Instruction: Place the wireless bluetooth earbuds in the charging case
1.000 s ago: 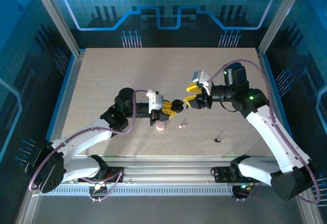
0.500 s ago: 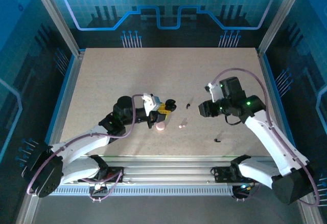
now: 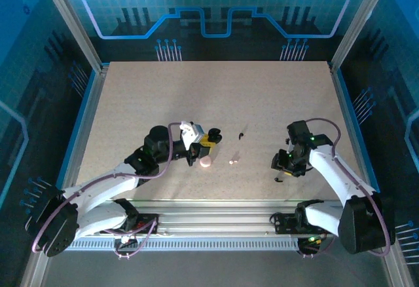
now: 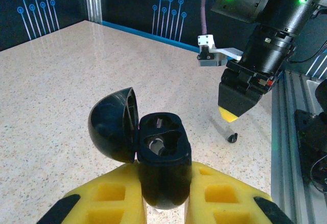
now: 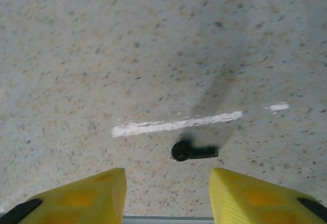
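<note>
Yellow-padded and clamped, my left claw (image 4: 163,203) is gripping the black charging case (image 4: 161,155), lid hanging open. My right claw (image 5: 166,196) is hovering, jaws apart, over a black earbud (image 5: 184,151) lying on the speckled table (image 5: 102,55) beside a white scratch (image 5: 173,125). A second black earbud (image 3: 242,133) and a whitish-pink earbud (image 3: 232,162) are lying between the arms, near a pink case (image 3: 205,162).
</note>
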Controlling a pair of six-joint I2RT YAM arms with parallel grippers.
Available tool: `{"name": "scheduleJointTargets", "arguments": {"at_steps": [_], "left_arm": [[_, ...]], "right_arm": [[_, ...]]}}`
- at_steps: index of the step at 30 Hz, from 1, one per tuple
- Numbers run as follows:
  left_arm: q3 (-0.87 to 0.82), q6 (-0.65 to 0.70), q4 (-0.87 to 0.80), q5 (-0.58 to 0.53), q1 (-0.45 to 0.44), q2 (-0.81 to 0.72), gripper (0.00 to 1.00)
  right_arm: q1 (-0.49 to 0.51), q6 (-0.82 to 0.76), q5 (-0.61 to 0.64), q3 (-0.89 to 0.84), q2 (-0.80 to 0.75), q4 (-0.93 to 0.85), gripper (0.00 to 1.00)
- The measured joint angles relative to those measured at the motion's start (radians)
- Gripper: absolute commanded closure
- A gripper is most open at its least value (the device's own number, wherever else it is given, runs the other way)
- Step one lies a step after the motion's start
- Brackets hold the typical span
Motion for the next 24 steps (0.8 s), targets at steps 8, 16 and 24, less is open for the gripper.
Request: {"name": "scheduleJointTargets", "arguments": {"at_steps": [8, 16, 24], "left_arm": [[0.0, -0.017, 0.001, -0.068, 0.003, 0.005, 0.91], [-0.006, -0.098, -0.036, -0.139, 0.098, 0.004, 0.9], [-0.025, -0.135, -0.059, -0.152, 0.184, -0.031, 0.9]], "right_arm": [[0.058, 0.034, -0.001, 0.127, 0.151, 0.058, 0.53], [0.172, 0.066, 0.019, 0.365, 0.396, 0.129, 0.58], [0.238, 0.12, 0.048, 0.549, 0.63, 0.172, 0.6]]}}
